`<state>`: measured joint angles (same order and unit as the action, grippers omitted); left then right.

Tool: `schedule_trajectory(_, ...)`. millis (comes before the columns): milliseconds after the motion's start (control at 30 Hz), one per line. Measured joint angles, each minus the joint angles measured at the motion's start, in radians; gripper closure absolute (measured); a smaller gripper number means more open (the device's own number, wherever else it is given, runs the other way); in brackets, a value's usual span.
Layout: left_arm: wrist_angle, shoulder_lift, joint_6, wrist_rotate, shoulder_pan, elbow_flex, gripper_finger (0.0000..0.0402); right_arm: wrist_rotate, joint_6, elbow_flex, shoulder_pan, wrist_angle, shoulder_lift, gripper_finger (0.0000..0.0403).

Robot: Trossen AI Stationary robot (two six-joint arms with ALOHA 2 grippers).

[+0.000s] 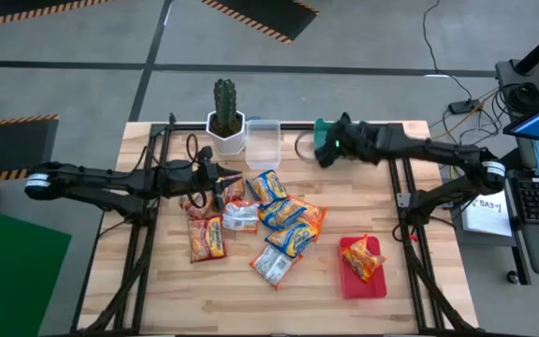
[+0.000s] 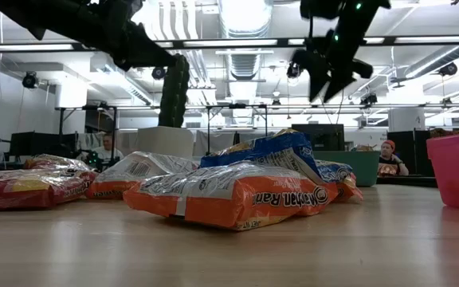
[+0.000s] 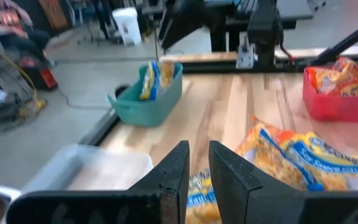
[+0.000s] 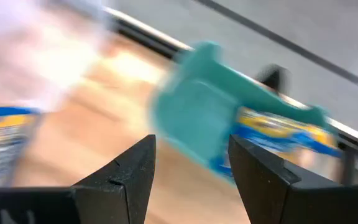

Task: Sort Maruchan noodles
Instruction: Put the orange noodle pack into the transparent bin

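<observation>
Several Maruchan noodle packets (image 1: 274,220), orange, blue-and-yellow and silvery white, lie in a loose pile on the wooden table (image 1: 419,309); the low view shows them too (image 2: 237,191). One blue-and-yellow packet (image 3: 154,78) stands in the teal bin (image 3: 148,99) at the far edge. One orange packet (image 1: 363,255) lies in the red tray (image 1: 363,281). My left gripper (image 1: 232,178) hovers over the pile's far left part, empty, its fingers (image 3: 176,171) a narrow gap apart. My right gripper (image 1: 326,150) hangs half open and empty just above the teal bin (image 4: 197,118).
A cactus in a white pot (image 1: 225,122) and a clear plastic container (image 1: 263,140) stand at the far edge between the arms. Black frame rails run along both table sides. Bare wood lies along the near edge. People sit in the room beyond the table.
</observation>
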<state>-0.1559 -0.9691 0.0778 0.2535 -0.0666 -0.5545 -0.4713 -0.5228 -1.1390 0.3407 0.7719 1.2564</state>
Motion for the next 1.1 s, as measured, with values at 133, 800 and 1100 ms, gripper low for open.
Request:
schedule_trajectory(133,0.045,0.000,-0.053,-0.002,0.000,0.000,0.0357,0.000,0.029,0.121,-0.147,-0.239,-0.031,0.0212)
schedule_trajectory(800,0.003,-0.081,-0.158,-0.002,0.000,0.000,0.0357,0.199,0.196,0.514,-0.332,-0.986,0.013,0.0212)
schedule_trajectory(1100,0.070,-0.224,-0.193,-0.214,0.000,-0.006,0.0345,0.202,0.233,0.514,-0.332,-0.987,0.013,0.0212)
